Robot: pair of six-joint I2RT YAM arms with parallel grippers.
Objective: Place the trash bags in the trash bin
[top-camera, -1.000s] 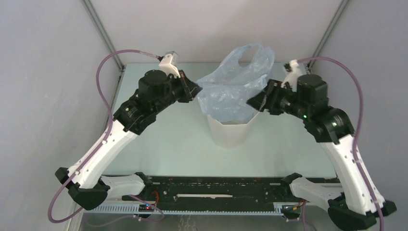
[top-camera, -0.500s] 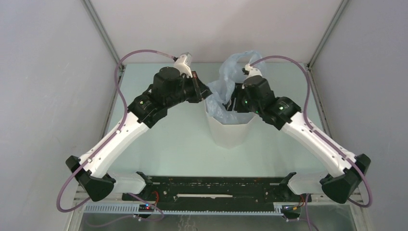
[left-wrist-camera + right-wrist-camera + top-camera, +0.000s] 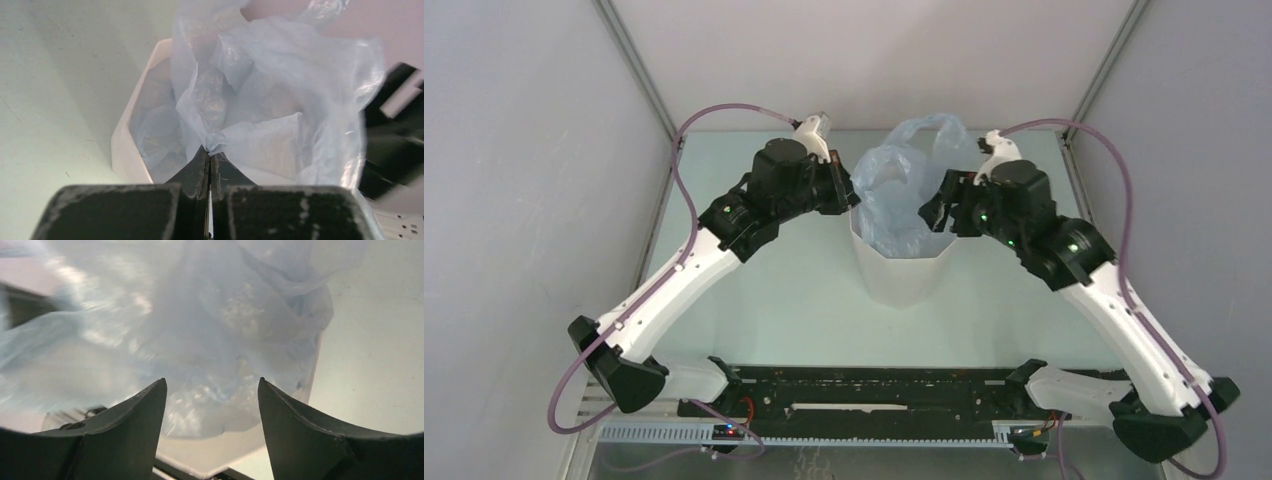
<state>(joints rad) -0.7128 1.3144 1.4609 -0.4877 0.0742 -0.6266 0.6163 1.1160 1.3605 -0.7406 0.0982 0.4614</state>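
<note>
The white faceted trash bin (image 3: 902, 275) stands mid-table. The pale-blue trash bag (image 3: 902, 190) sits partly inside it, its upper part and handle loops bunched above the rim. My left gripper (image 3: 852, 192) is at the bin's left rim, shut on a pinch of the bag film (image 3: 216, 142). My right gripper (image 3: 932, 212) is at the bin's right rim, open, with the bag (image 3: 200, 330) just ahead of its fingertips and nothing between them. The bin rim (image 3: 125, 135) shows under the bag in the left wrist view, and it shows too in the right wrist view (image 3: 235, 450).
The grey enclosure walls (image 3: 524, 150) close in on both sides and at the back. Metal corner posts (image 3: 639, 60) stand at the rear corners. A black rail (image 3: 874, 395) with the arm bases runs along the near edge.
My right gripper has pulled back to the right from over the bin's mouth and now stands at its right rim. The bag has sunk lower than a second ago. My left gripper has moved a little to the right and down.
</note>
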